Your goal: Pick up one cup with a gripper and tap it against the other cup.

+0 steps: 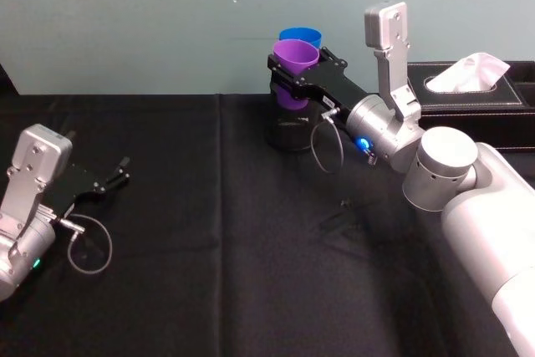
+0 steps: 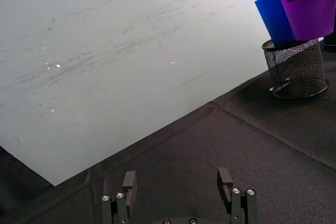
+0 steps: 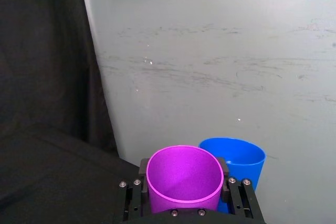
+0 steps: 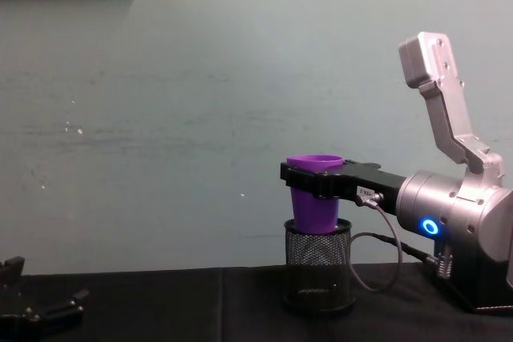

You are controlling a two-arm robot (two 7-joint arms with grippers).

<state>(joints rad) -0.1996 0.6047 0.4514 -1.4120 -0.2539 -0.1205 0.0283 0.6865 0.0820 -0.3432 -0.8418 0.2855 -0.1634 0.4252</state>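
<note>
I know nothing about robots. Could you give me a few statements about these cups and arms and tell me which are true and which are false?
1. The right gripper clamps the purple cup. True.
2. The left gripper holds the blue cup. False: it is open and empty, at the left over the black cloth.
3. The purple cup lies on its side. False: it is upright, mouth up.
4. A black mesh pen holder stands below the purple cup. True.
5. The tissue box sits at the far left. False: it sits at the far right.
</note>
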